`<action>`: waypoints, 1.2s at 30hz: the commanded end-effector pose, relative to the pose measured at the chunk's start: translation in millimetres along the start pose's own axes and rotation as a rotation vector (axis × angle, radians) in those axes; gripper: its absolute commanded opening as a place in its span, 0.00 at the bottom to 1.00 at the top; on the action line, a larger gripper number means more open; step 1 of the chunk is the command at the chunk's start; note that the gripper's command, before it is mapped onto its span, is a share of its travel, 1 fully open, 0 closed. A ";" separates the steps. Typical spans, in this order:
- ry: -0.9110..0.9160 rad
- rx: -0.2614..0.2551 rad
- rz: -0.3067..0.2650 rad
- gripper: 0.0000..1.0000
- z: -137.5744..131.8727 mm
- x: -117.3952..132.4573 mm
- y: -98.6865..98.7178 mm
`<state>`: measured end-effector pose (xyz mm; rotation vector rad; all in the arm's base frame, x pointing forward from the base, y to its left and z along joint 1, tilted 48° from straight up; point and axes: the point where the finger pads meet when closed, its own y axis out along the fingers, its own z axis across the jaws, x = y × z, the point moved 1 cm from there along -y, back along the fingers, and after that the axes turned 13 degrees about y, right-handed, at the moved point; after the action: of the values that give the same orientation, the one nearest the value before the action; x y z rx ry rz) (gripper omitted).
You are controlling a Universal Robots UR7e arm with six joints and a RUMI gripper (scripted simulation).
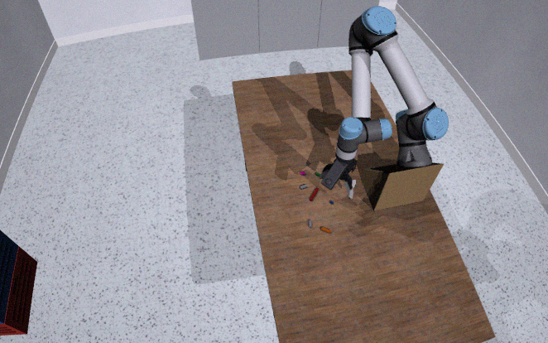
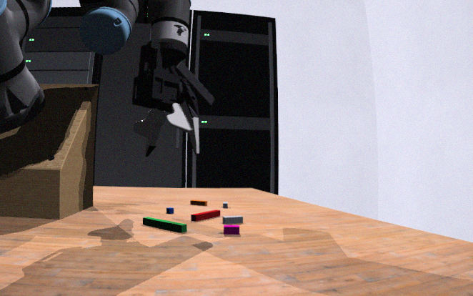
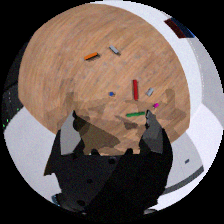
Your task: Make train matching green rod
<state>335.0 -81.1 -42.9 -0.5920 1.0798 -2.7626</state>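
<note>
My gripper (image 2: 173,154) (image 3: 111,110) is wide open and empty, high above the table. The green rod (image 1: 318,174) (image 2: 164,224) (image 3: 135,114) lies partly hidden by the arm in the top view. The red rod (image 1: 314,194) (image 2: 206,215) (image 3: 135,90) lies between the blue rod (image 1: 331,202) (image 2: 170,211) (image 3: 111,94) and one grey rod (image 1: 303,186) (image 2: 232,219) (image 3: 150,92). A magenta rod (image 1: 303,173) (image 2: 231,229) (image 3: 156,105) lies near that grey one. An orange rod (image 1: 325,229) (image 2: 198,203) (image 3: 92,56) and another grey rod (image 1: 310,224) (image 2: 225,205) (image 3: 114,50) lie farther off. All lie apart, not touching.
The brown block under the arm's base (image 1: 407,188) (image 2: 76,171) stands beside the rods' area, on the gripper's side. The wooden table (image 1: 372,282) (image 2: 357,232) has its long edge beyond the magenta and nearer grey rods. Arm shadows fall across the table.
</note>
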 end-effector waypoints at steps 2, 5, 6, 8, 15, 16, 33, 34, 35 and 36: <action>0.001 0.002 0.003 1.00 0.9 -1.4 -1.0; -0.020 0.002 0.003 1.00 0.4 -6.0 -0.6; -0.036 0.002 0.004 1.00 0.1 -9.3 -0.3; -0.084 0.002 0.004 1.00 -0.5 -19.2 0.8; -0.261 0.001 0.004 1.00 -4.5 -54.5 5.3; -0.281 0.001 0.004 1.00 -5.0 -58.3 5.8; -0.649 0.002 0.004 1.00 -20.6 -128.6 17.1; -0.671 0.002 0.004 1.00 -21.7 -132.6 17.9; -0.693 0.002 0.004 1.00 -23.0 -136.6 18.6; -0.711 0.002 0.003 1.00 -24.0 -139.9 19.2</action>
<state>433.3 -53.0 -100.0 -1.2689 0.9266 -2.3479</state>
